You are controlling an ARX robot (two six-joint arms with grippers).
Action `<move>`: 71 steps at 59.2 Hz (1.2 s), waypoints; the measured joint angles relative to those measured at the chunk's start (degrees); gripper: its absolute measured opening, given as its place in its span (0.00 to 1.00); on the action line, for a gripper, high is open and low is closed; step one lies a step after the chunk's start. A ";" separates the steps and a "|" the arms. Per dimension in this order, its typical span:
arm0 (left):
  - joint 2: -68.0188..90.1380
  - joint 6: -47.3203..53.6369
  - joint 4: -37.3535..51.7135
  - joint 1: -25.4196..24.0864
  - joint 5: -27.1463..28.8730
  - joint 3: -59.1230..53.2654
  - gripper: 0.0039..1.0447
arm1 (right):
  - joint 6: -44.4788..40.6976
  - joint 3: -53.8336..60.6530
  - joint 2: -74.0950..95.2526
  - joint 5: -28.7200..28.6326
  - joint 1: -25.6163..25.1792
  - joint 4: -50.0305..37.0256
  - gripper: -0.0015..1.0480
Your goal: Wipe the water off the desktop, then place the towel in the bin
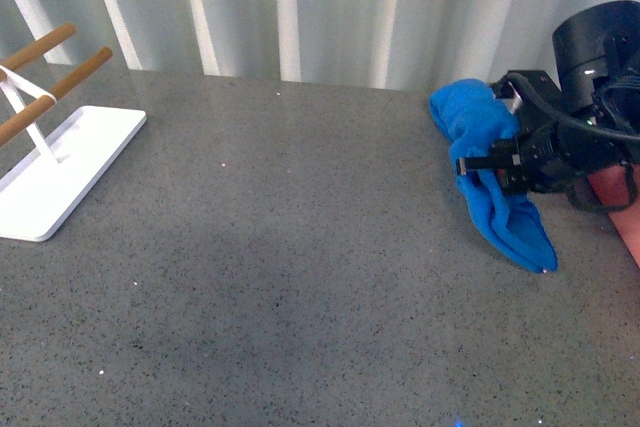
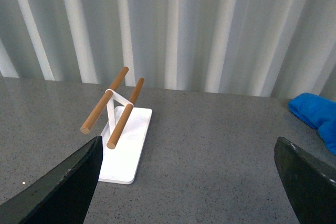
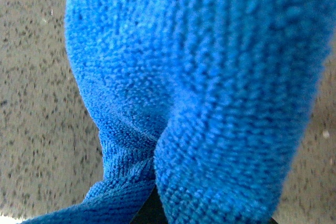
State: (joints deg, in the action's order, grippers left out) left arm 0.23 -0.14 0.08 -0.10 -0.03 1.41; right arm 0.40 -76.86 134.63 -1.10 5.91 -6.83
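Note:
The blue towel (image 1: 490,172) hangs bunched at the far right of the dark grey speckled desktop (image 1: 300,277), its lower tip near or on the surface. My right gripper (image 1: 495,160) is shut on the towel at its middle. In the right wrist view the towel (image 3: 199,87) fills the frame over the desktop (image 3: 37,103), hiding the jaws. A salmon-pink edge of the bin (image 1: 622,212) shows at the right border behind the right arm. My left gripper (image 2: 191,182) is open and empty above the desktop (image 2: 210,145); the towel (image 2: 315,116) shows at its view's edge.
A white tray-based rack with two wooden rods (image 1: 50,137) stands at the far left of the desktop, also in the left wrist view (image 2: 121,129). A pale pleated curtain (image 1: 300,7) runs behind the desk's far edge.

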 joint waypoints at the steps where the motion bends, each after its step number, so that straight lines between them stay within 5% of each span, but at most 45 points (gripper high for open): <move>1: 0.00 0.00 0.00 0.00 0.00 0.02 0.94 | -0.35 -0.52 0.28 0.00 0.11 -0.09 0.04; 22: 0.00 0.00 -0.02 0.00 0.00 0.00 0.94 | -2.05 -17.14 8.31 -7.37 8.98 4.96 0.04; 43: -0.02 0.00 -0.04 0.00 0.00 0.02 0.94 | -8.15 -3.96 0.76 -13.14 17.29 7.32 0.04; 57: -0.02 0.00 -0.04 0.00 0.00 0.02 0.94 | -17.25 11.41 -9.18 -13.44 15.37 4.39 0.04; 71: -0.02 0.00 -0.04 0.00 0.00 0.00 0.94 | -26.82 22.60 -21.49 -15.56 5.90 4.11 0.04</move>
State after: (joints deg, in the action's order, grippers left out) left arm 0.21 -0.14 0.03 -0.10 -0.03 1.41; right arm -26.41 -54.26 113.14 -16.67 11.81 -2.72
